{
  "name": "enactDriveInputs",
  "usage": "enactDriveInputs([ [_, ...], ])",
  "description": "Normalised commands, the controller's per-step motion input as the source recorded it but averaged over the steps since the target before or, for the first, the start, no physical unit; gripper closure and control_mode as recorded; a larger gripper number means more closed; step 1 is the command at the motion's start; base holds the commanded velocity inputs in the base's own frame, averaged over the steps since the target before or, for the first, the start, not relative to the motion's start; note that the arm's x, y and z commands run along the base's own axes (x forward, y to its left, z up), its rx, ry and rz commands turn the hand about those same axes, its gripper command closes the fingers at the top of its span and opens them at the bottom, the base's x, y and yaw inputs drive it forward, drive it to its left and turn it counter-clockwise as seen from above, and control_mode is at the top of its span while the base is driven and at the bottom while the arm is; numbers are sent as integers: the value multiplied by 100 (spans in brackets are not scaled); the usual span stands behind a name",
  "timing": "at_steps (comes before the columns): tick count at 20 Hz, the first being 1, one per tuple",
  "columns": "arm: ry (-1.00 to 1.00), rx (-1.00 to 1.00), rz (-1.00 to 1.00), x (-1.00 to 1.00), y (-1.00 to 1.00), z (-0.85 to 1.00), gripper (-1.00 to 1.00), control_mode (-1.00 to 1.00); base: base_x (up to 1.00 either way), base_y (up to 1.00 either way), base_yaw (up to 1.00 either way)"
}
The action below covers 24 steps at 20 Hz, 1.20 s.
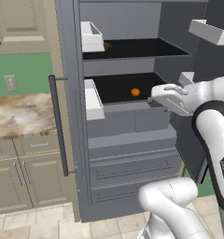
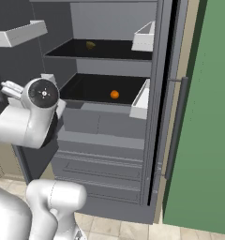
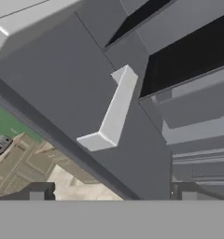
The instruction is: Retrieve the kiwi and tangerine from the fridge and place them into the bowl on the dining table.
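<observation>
Tangerine (image 1: 135, 92), a small bright orange ball, sits alone toward the front of the lower dark shelf inside the tall slate-grey double-door fridge (image 1: 128, 140), ahead of the hand and a little to its left. In the hand view it is just an orange sliver at the right edge, which suggests the wrist is rolled and not yet aimed at the fruit. On the shelf above lies a small brownish-green lump (image 1: 107, 45), probably the kiwi (too small and dim to be sure), higher and farther from the hand than the tangerine.

Both fridge doors stand swung wide, so the white door bins (image 1: 91, 36) flank the opening on either side of the hand and leave the shelves reachable from the front.

The robot's two-finger gripper (image 3: 112, 192) hovers at the right front of the lower shelf, level with it; its two dark tips stand wide apart at the bottom of the hand view with nothing between them, so it is spread fully and carrying nothing. My reading is that the open fingers are ready for a reach into the shelf, and the tangerine, being nearer and at hand height, looks the natural first pick. Neither fruit has left the fridge.
</observation>
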Motion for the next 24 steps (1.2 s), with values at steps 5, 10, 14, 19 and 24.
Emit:
enactDriveInputs([
  [5, 0, -26, 0, -38, -54, 0, -100, -100, 0, 0, 0],
  [10, 1, -38, 0, -21, -2, -5, -100, -100, 0, 0, 0],
  [14, 8, -23, 0, -14, -2, 0, -100, -100, 0, 0, 0],
  [19, 1, -10, 0, -23, -19, 0, -100, -100, 0, 0, 0],
  [24, 0, -4, 0, -23, -13, 0, -100, -100, 0, 0, 0],
])
